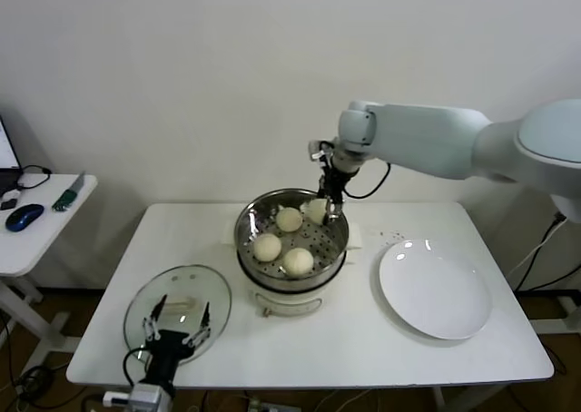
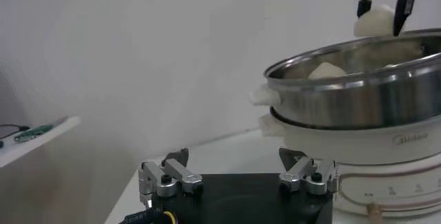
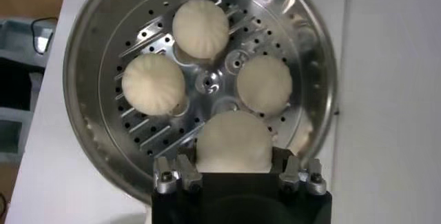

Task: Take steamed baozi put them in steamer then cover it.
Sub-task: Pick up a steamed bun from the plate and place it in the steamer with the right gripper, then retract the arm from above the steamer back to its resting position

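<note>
Three baozi [image 3: 200, 29] sitting in steamer [image 1: 250, 221]; right end effector [image 3: 234, 171] gripping the fourth baozi [image 3: 234, 143] above it. Left end effector [image 1: 177, 326] wide, empty, over cover [image 1: 145, 303]. Covering remains.

Four baozi [image 3: 200, 28], one steamer [image 3: 93, 39]

A plain white wall [image 1: 182, 76] backs the white surface [image 1: 363, 339], with a smaller white side table [image 1: 36, 235] standing to its left.

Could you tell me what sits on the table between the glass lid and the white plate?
The steamer stands between the glass lid and the white plate, as the head view shows, with three baozi resting on its floor.
</note>
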